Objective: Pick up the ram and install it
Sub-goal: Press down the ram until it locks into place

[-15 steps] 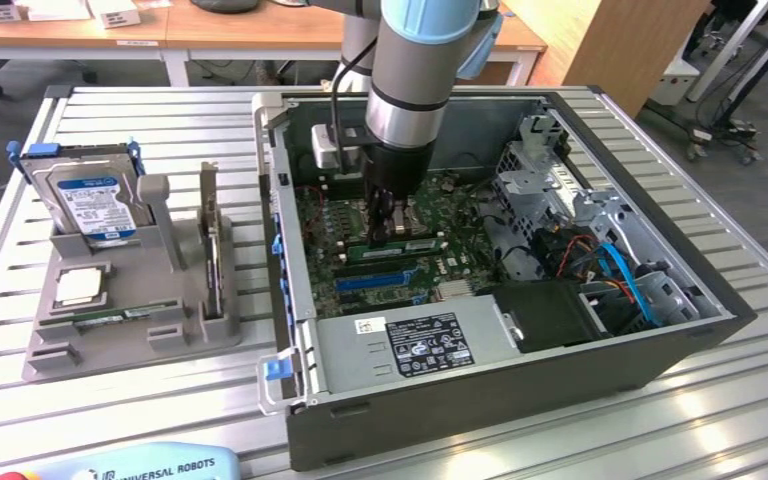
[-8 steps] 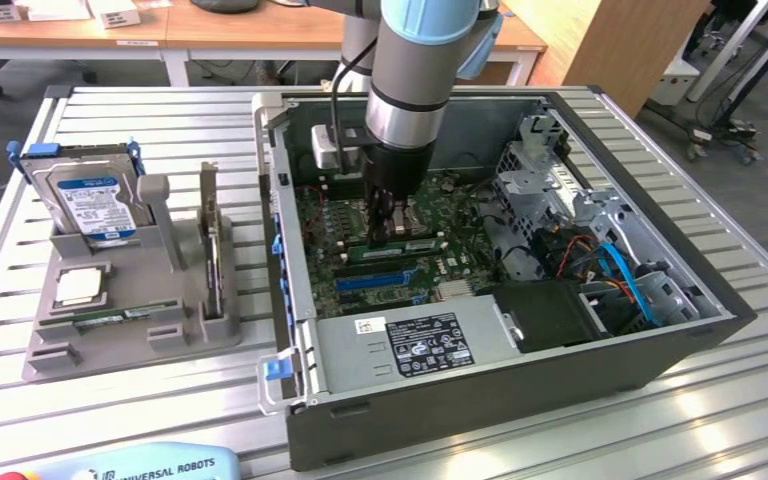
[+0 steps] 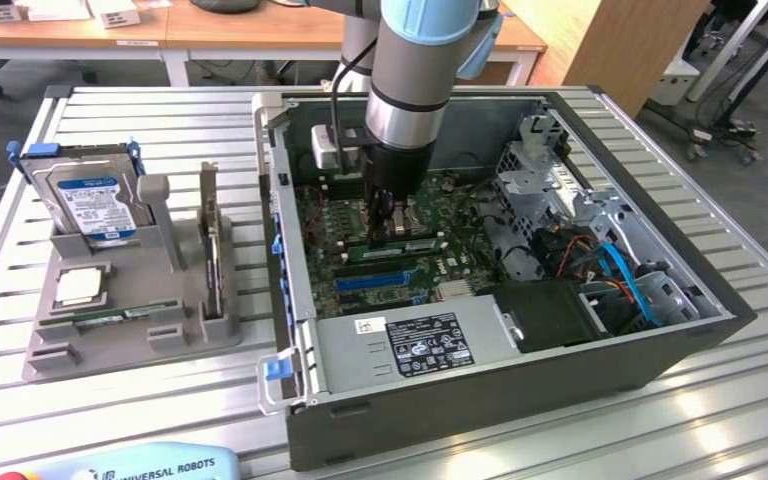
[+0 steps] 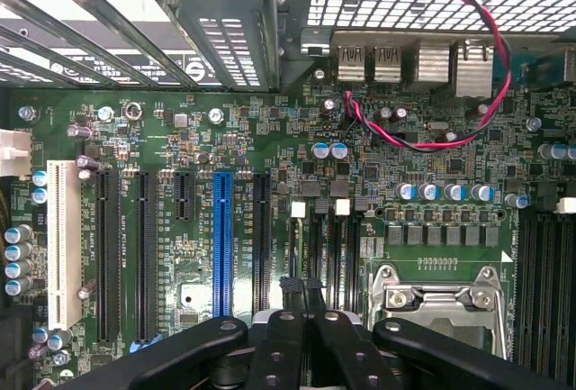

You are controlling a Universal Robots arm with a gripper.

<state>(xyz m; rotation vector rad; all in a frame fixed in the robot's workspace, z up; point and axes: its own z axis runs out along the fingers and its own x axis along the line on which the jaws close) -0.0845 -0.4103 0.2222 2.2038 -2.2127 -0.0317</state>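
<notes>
1. The gripper (image 3: pixel 387 232) hangs inside the open computer case (image 3: pixel 651 360), low over the motherboard (image 3: pixel 357 215). Its two black fingers (image 4: pixel 290 289) are pressed together with no gap between them.
2. In the exterior view the ram (image 3: pixel 408 244), a thin green stick, lies along the memory slots right under the fingertips and reaches out to one side of them. It looks laid in or partly seated in a slot. I cannot tell whether the tips pinch its top edge or only rest on it.
3. In the wrist view the fingertips sit over the black memory slots (image 4: pixel 340 246). The blue expansion slot (image 4: pixel 222 237) is just to one side of the tool and the CPU socket (image 4: pixel 441 304) just to the other.
4. Handling, as a judgement: the stick is light and stiff but thin, and would crack if bent or twisted. Its chips and contact edge are fragile. It is best held by the long top edge near the middle, with any push kept straight down and even.
5. The hard drive (image 3: pixel 93 200) stands in the grey fixture (image 3: pixel 131 330), well away from the tool and outside the case.
</notes>
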